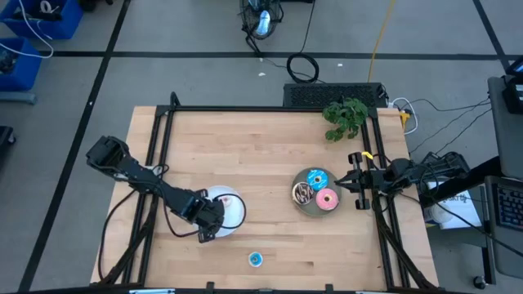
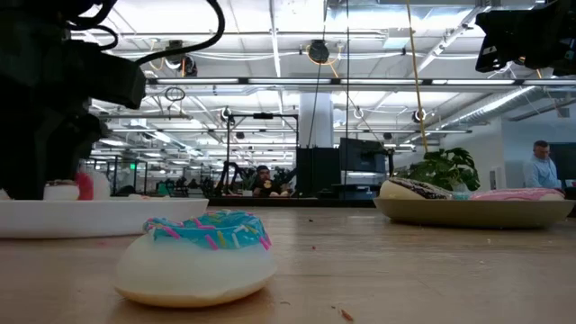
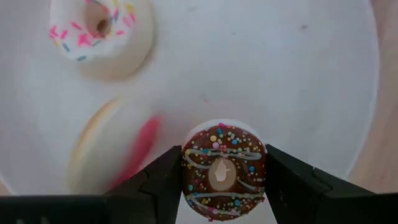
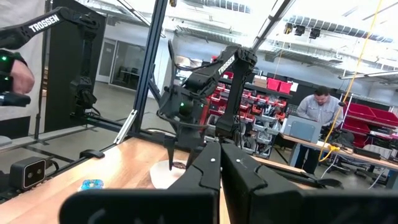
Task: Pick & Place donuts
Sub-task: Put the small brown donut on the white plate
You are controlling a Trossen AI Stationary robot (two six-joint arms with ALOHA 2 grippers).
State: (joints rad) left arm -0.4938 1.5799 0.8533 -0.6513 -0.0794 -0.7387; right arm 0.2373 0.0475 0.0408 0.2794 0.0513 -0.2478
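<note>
The left gripper (image 3: pixel 222 180) hangs over the white plate (image 1: pixel 237 214) at the table's left, its fingers closed on a tiny brown donut (image 3: pixel 222 169) with coloured sprinkles, held just above the plate's surface. Two more tiny donuts already lie on that plate — a pale pink one (image 3: pixel 102 34) with sprinkles and a red-iced one (image 3: pixel 115 152), blurred in the wrist view. Nearer the front edge, between the plates, a tiny blue donut (image 1: pixel 256 260) sits alone on the bare table (image 1: pixel 245 155), so by my reading it remains to be collected. Further right, the grey plate (image 1: pixel 304 206) carries the three larger donuts: dark brown (image 1: pixel 303 193), blue and pink (image 1: pixel 328 199). That side looks finished; the small-donut side seems one placement and one pick short. The right gripper (image 4: pixel 219 163) waits at the table's right edge beside the grey plate, fingers pressed together, holding nothing

The only legible writing is "TROSSEN" on an arm link in the right wrist view
</note>
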